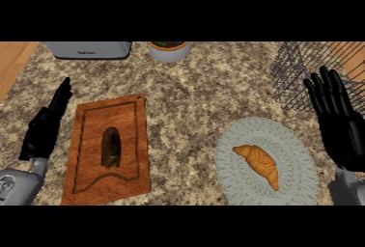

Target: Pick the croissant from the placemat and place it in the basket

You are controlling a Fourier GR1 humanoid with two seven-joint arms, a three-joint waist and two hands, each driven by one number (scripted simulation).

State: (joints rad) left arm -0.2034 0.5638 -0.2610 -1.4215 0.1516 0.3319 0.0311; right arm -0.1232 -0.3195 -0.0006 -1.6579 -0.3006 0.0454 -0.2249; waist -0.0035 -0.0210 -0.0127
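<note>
Lying on the pale round placemat (292,144), the croissant (259,165) sits untouched, tapered end pointing toward the lower right. Up at the far right corner stands the wire basket (299,72), well apart from the croissant, with bare speckled tabletop (192,91) between mat and basket. The right hand (341,123) hangs at the right edge, fingers straight and spread, holding nothing, its fingertips overlapping the basket's wire. Over on the left, the left hand (46,125) shows edge-on, fingers straight, empty too. Beside it lies a wooden cutting board (107,147) carrying a dark oblong item (110,147). At the far edge sit a grey toaster (89,49) and a plant pot (170,50).
</note>
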